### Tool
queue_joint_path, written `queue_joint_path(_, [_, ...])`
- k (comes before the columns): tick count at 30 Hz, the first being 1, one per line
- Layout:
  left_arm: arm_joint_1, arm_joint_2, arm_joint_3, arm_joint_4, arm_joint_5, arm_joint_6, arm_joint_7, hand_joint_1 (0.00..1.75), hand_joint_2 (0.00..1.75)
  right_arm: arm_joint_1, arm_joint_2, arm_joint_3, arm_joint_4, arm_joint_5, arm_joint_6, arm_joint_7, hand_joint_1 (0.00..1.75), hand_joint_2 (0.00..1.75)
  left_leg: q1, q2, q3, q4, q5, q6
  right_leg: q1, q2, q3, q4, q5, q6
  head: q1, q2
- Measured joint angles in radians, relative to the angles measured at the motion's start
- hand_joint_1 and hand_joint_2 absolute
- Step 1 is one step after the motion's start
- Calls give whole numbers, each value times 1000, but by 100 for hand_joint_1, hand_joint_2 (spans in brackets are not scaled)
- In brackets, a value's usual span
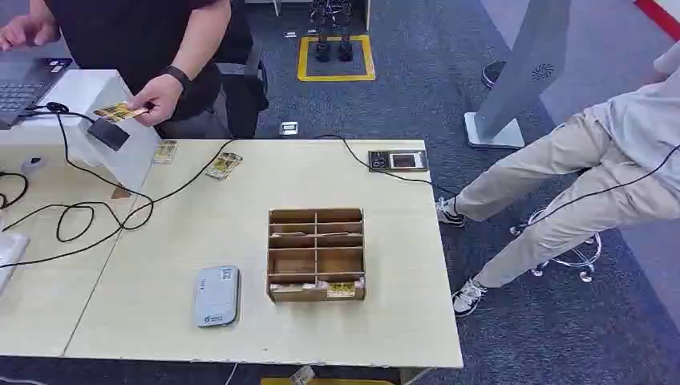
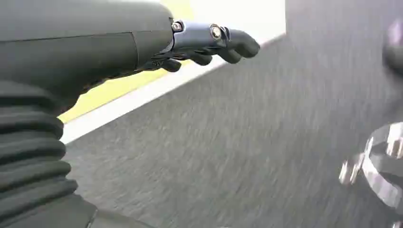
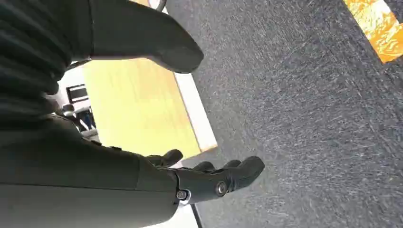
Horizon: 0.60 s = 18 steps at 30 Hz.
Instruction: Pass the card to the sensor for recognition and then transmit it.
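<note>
A wooden divided box point(image 1: 316, 253) stands mid-table with a yellow card point(image 1: 341, 289) in its front row. Left of it lies a grey-white flat sensor pad point(image 1: 216, 296). Two more cards point(image 1: 224, 165) point(image 1: 166, 151) lie near the table's far edge. At the far left a person's hand holds another card point(image 1: 120, 111) just above a black cabled scanner point(image 1: 108, 133). My left hand point(image 2: 199, 43) hangs over grey carpet with its fingers stretched out and nothing in them. My right hand point(image 3: 209, 181) also hangs low beside the table edge, thumb point(image 3: 161, 45) apart from the fingers and empty.
Black cables point(image 1: 96, 210) loop over the left part of the table, near a laptop point(image 1: 24, 84). A small grey device point(image 1: 398, 160) sits at the far right edge. A seated person's legs point(image 1: 561, 200) stretch toward the table's right side. A yellow floor marking point(image 1: 336, 58) lies beyond.
</note>
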State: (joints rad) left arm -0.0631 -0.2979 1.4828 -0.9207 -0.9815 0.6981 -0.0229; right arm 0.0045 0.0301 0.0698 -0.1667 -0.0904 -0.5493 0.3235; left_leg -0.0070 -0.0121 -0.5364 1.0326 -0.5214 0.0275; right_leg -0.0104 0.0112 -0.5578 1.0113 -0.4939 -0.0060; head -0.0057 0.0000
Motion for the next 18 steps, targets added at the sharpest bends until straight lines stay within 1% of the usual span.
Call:
queue_joint_path(5, [2,-13,34,-154,76,0,-19,0,0,-1,0,7,3,9,0,-10,0,175,0,0,-1,0,0,0,0,0,0,0,0,0,0,0])
queue_joint_path(6, [2,-13,34,-177,103,0,-27,0,175,-1,0,9,3,11,0,-10,0,175,0,0,-1,0,0,0,0,0,0,0,0,0,0,0])
queue_joint_path(8, [2,-14,34,-222,189,0,-69,0,175,0,0,16,4,15,1,-18,0,175,0,0,-1,0,0,0,0,-1,0,0,0,0,0,0])
queue_joint_path(9, [1,-14,34,-241,266,0,-117,0,175,0,0,18,5,17,1,-19,0,175,0,0,-1,0,0,0,0,-1,0,0,0,0,0,0])
queue_joint_path(11, [0,-14,34,-267,405,0,-261,0,175,0,0,21,5,18,2,-30,0,175,0,0,0,0,0,0,0,-1,0,0,0,0,0,0])
queue_joint_path(12, [0,-14,34,-281,447,0,-316,0,175,0,0,22,6,18,2,-32,0,175,0,0,0,0,0,0,0,-1,0,0,0,0,0,0])
queue_joint_path(13, [-1,-14,34,-295,461,0,-346,0,175,-1,0,23,6,18,2,-35,0,175,0,0,0,0,0,0,-1,-1,0,0,0,0,0,0])
queue_joint_path(15, [-5,-14,34,-315,473,0,-360,0,175,-1,0,23,6,19,2,-36,0,175,0,0,0,0,0,0,0,-1,0,0,0,0,0,0])
queue_joint_path(18, [-5,-15,34,-333,478,0,-363,0,175,0,0,23,7,19,2,-36,0,175,0,0,0,0,0,0,0,-1,0,0,0,0,0,0])
